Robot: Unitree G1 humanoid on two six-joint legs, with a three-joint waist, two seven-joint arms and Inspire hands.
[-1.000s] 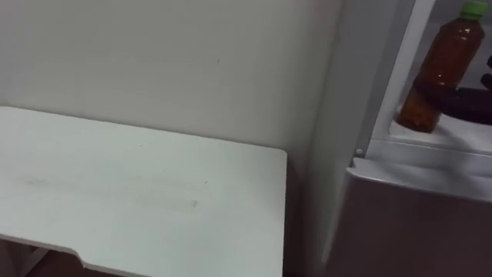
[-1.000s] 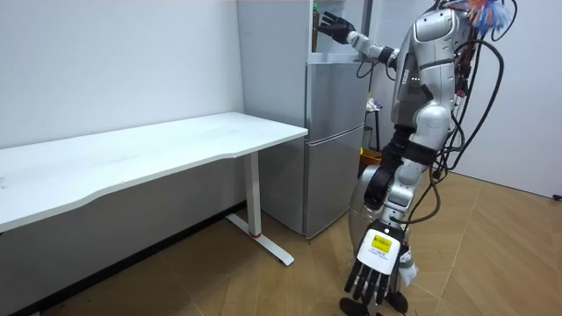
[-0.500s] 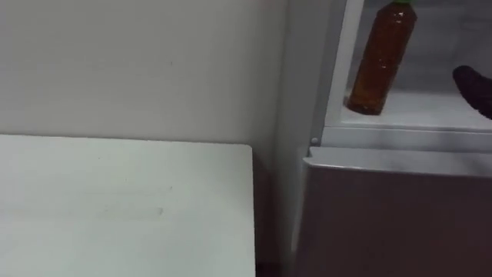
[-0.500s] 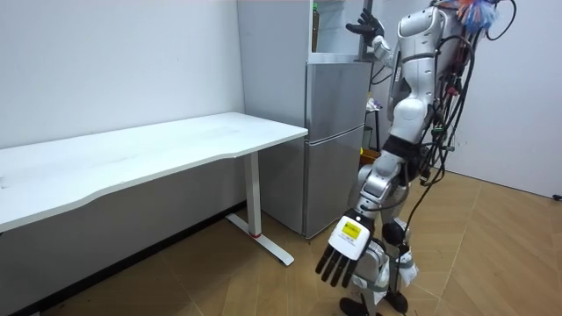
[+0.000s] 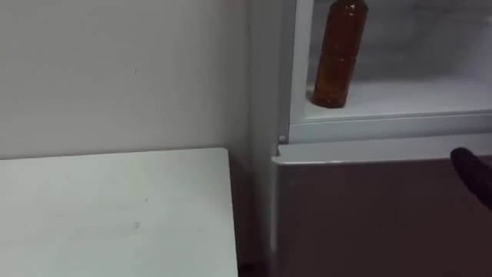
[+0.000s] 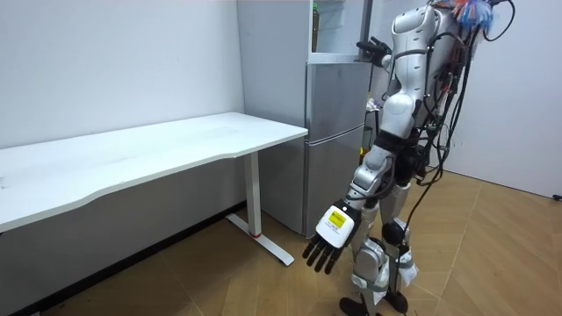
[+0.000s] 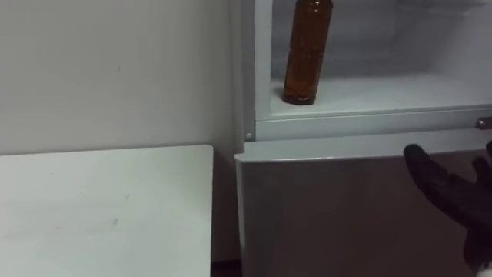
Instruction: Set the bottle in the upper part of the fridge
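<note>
The bottle (image 5: 338, 54), filled with brown liquid, stands upright on the white shelf (image 5: 415, 96) of the upper fridge compartment, near the compartment's left front corner; its top is cut off by the upper edge of the eye views. No hand touches it. The compartment is open to the front, and just below its sill the grey lower door (image 5: 377, 215) is shut. The right hand (image 7: 438, 185) shows at the right edge of the eye views, in front of that lower door and below the level of the shelf, well apart from the bottle, its dark fingers spread and straight and holding nothing. To the left of the fridge (image 6: 334, 140) a white surface (image 5: 115, 215) reaches almost to the fridge's side, with a narrow gap between them, and a pale wall (image 5: 115, 69) rises behind it. In the room view the robot stands upright close in front of the fridge, facing it, on a wooden floor (image 6: 219, 281). Its left hand (image 6: 327, 248) hangs low on a slack arm, swung out toward the room view's left (fingers loose and spread, pointing downward, with nothing in them), at about the height of the robot's lower legs.
</note>
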